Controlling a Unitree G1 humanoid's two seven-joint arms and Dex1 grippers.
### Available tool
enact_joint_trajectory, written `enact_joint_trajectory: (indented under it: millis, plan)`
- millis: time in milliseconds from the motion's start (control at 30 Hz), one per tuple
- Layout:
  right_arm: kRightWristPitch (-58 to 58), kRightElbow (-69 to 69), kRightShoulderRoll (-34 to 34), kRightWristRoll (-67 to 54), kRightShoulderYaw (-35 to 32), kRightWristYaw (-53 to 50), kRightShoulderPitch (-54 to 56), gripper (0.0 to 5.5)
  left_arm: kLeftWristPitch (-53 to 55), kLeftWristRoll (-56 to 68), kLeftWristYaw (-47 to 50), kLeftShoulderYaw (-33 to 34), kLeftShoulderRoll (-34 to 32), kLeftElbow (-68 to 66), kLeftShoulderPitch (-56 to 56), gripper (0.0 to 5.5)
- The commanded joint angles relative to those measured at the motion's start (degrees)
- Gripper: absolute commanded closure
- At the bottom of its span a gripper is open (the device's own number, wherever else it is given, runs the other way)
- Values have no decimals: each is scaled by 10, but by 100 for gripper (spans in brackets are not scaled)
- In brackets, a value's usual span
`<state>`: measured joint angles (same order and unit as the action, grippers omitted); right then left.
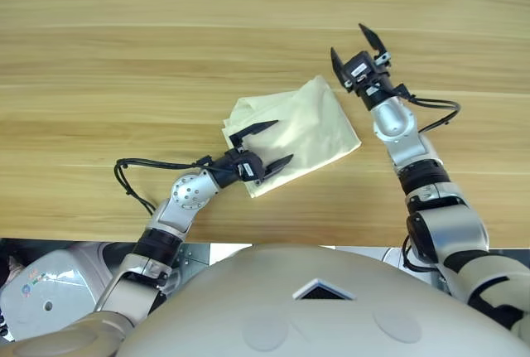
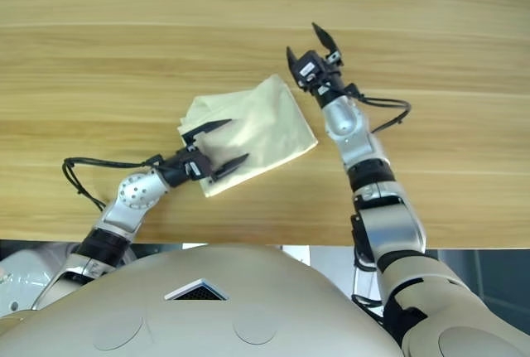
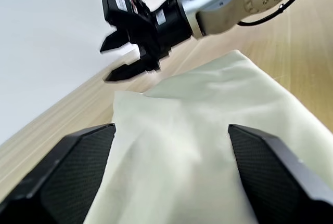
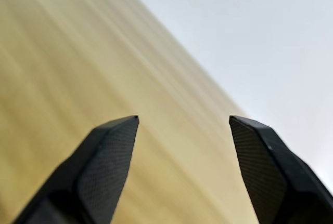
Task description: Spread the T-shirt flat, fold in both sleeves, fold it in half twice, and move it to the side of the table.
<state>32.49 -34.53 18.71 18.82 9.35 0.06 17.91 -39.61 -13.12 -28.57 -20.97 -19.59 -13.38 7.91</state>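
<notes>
The pale yellow T-shirt (image 1: 294, 133) lies folded into a small, roughly square bundle in the middle of the wooden table (image 1: 124, 59). My left gripper (image 1: 269, 143) hovers open over the bundle's near left corner, both fingers over the cloth, gripping nothing. In the left wrist view the T-shirt (image 3: 208, 146) spreads between the two black fingers (image 3: 78, 177). My right gripper (image 1: 358, 45) is open just past the bundle's far right corner, lifted and pointing away from it. The right wrist view has the open fingers (image 4: 104, 167) over bare wood.
Bare table top (image 2: 124, 42) stretches on all sides of the bundle, widest to the far side and the left. Black cables (image 1: 132, 176) loop beside my left forearm near the table's front edge (image 1: 83, 239).
</notes>
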Motion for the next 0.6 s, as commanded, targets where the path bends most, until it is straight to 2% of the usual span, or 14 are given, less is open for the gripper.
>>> enact_joint_trajectory:
  millis: [33,133,300,600]
  plan:
    - [-35,201,-8,-44,-6,37,-70,228,19,-1,9,2,-8,-6,12,148]
    - [-65,257,-16,-33,29,67,-107,228,22,3,13,0,-5,-1,13,148]
    - [-75,147,-21,0,53,63,-101,228,30,7,17,-3,-3,4,10,148]
    - [-56,-59,-15,7,33,18,-59,228,51,14,25,9,-7,13,12,148]
